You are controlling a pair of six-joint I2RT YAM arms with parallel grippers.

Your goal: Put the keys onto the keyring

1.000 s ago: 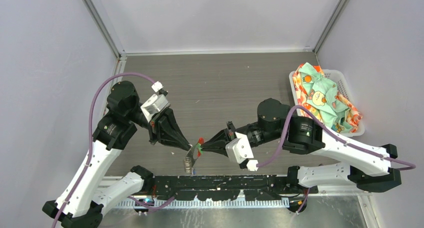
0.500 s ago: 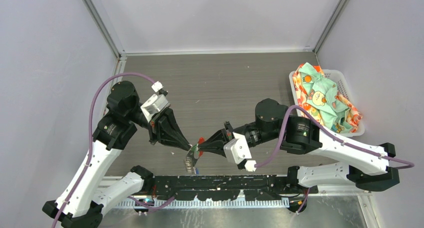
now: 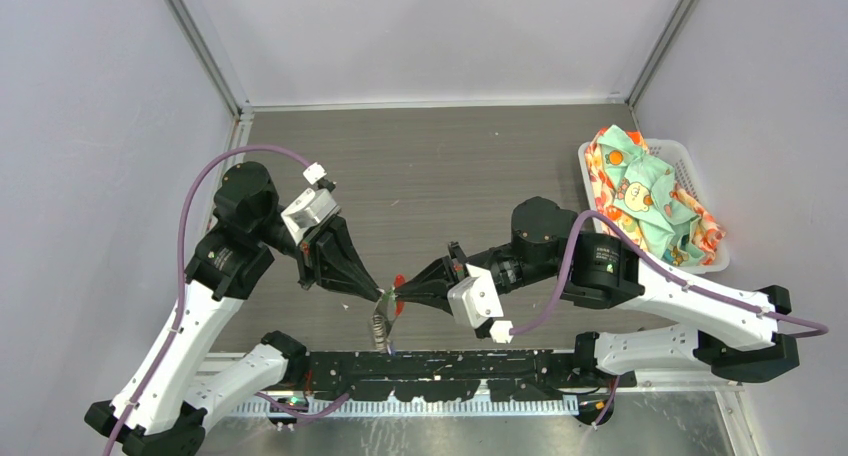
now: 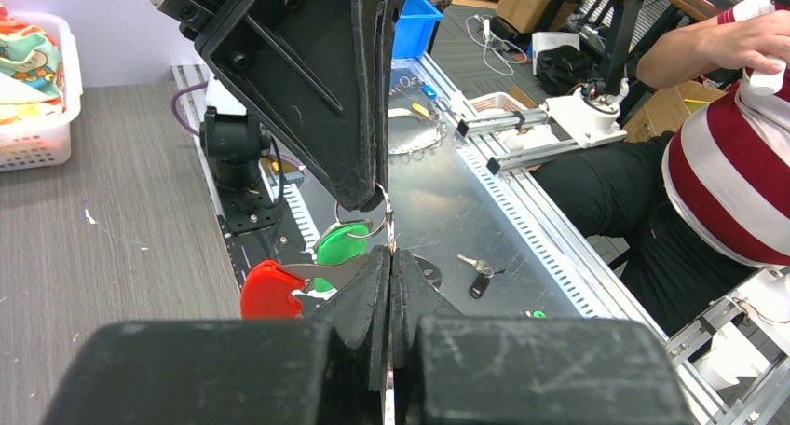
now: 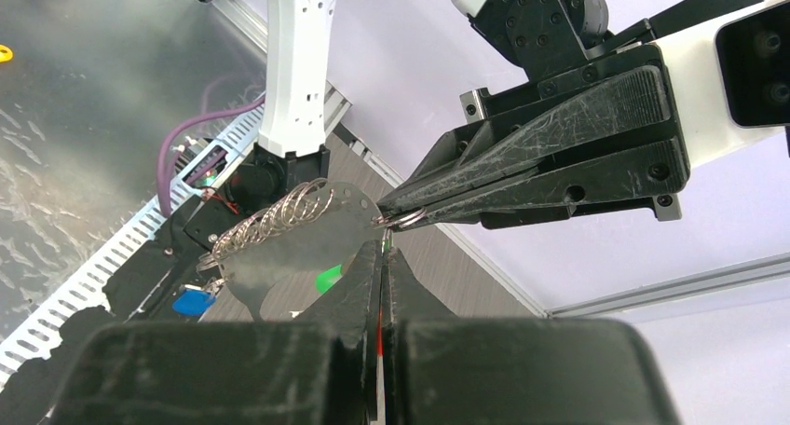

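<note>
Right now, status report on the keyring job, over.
Left gripper, right gripper both shut, tips meeting. Left pinches keyring, chain dangling. Green key beside tips. No obstruction seen.

Left gripper (image 3: 378, 294) and right gripper (image 3: 398, 298) clamped, tips seemingly touching.

I'm seeing white link shells (image 3: 185, 321) and black joint housings (image 3: 245, 191) on both arms, purple cables (image 3: 203, 179) looped lower left and lower right. Black wedge-shaped fingers (image 5: 559, 155), scuffed, with hex screws (image 5: 661, 171) on the flanks. White wrist blocks (image 3: 312, 211).
</note>
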